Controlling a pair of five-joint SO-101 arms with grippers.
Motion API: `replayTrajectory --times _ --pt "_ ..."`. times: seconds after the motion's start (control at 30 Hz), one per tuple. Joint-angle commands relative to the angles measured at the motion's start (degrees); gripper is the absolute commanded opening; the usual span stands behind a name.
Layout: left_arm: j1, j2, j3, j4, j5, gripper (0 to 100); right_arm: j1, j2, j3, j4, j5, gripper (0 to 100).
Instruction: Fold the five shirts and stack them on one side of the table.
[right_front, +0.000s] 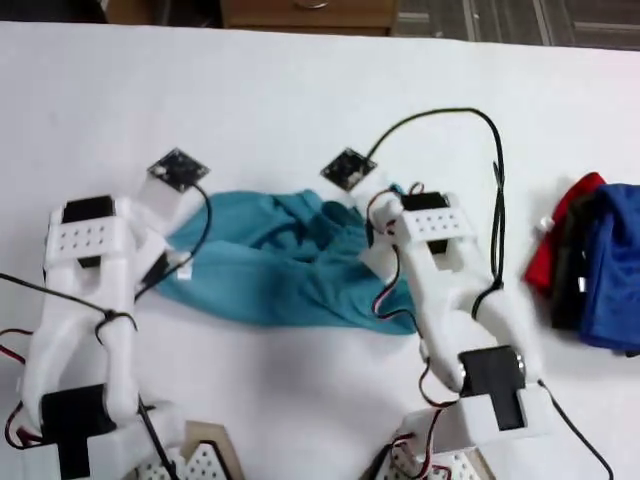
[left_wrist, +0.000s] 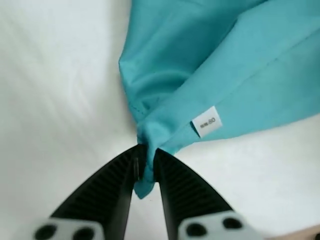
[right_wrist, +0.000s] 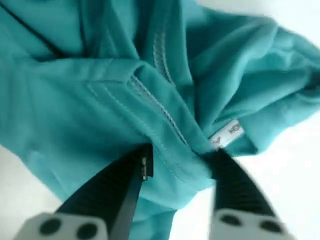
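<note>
1. The left pincer holds one teal shirt, which lies crumpled across the middle of the white surface, between the two arms
2. Left pincer: clamped tight on a thin corner of the teal shirt, just beside a small white label
3. Right pincer: tips set apart, open over the same shirt near a stitched seam; nothing is gripped yet
4. Step in hand, as judged: spreading the shirt flat before the first fold. Draw your two pincers away from each other, low over the surface, until the creases between them go. The right pincer will first need to take hold at a single edge, or the fold will come out lumpy
5. Keep your pull even: the left grip has very little cloth and could slip
6. Count: one teal shirt in work; one pile at the surface's edge beyond the right arm, showing three garments that touch one another: a red shirt, a black shirt and a blue shirt. That makes four shirts of the five named
</note>
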Motion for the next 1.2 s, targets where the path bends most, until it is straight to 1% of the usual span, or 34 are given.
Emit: replayTrajectory --times 0.0,0.3,0.37,0.43,0.5,0.6,0.67,0.73,0.9,0.97,1.07,1.17 --pt "-0.3 -2.1 -0.7 -0.6 -1.0 2 0.3 -5.4 -2.2 3.0 -0.4 1.5" --pt "0.0 -2.0 -0.6 -0.6 -0.7 2 0.3 -23.5 -2.1 11.6 0.1 2.2" --pt "0.5 -2.0 -0.2 -0.6 -0.7 2 -0.9 -27.7 -1.6 13.6 0.1 2.1" --pt "1.4 -2.0 -0.2 -0.6 0.7 2 -4.8 -30.8 0.9 16.7 0.9 2.1" --pt "2.0 -2.0 -0.7 -0.4 2.3 2 -11.0 -32.7 5.5 19.1 3.9 2.2" --pt "3.0 -2.0 -0.7 -0.2 2.9 2 -19.6 -34.9 13.2 19.1 6.9 2.4" --pt "3.1 -2.0 -0.3 0.0 2.9 2 -22.4 -35.8 16.2 18.2 7.9 3.0" --pt "3.0 -2.0 -0.6 1.1 2.9 2 -22.5 -36.5 17.2 17.5 9.1 8.0" --pt "2.7 -2.4 -0.5 4.0 2.9 2 -18.0 -36.9 16.9 16.8 13.5 32.5" --pt "2.7 -2.5 -0.2 4.0 2.9 2 -15.7 -36.4 16.9 15.4 14.6 38.6" --pt "1.7 -2.5 -0.6 4.0 2.9 2 -11.7 -35.9 18.5 12.5 14.9 38.2" --pt "0.5 -2.5 -0.7 4.0 2.9 2 -9.8 -34.3 21.1 12.2 15.0 37.4"
